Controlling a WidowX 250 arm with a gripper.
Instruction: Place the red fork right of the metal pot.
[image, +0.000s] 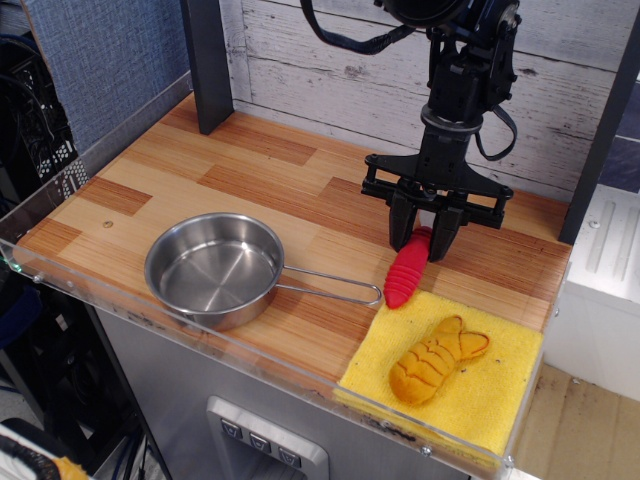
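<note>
The pincer (423, 238) hangs over the right half of the table (250, 190), roughly midway between the back wall and the front edge, its black fingers (400, 225) pointing straight down. The jaws stand narrow, clamped on the upper end of the red fork (408, 272). Only the ribbed red handle shows; the tines are hidden between the fingers. From the grip the fork slants down and toward the front-left, and its lower tip sits at the table surface, just beside the back-left corner of the yellow sponge cloth (470, 380) and close to the far end of the pot's wire handle. Whether that tip actually touches the wood cannot be told.

The metal pot (213, 268) stands near the front edge on the left half of the table, its thin loop handle reaching right toward the fork. An orange fish-shaped toy (436, 360) lies on the cloth in the front-right corner, apart from the fork.
</note>
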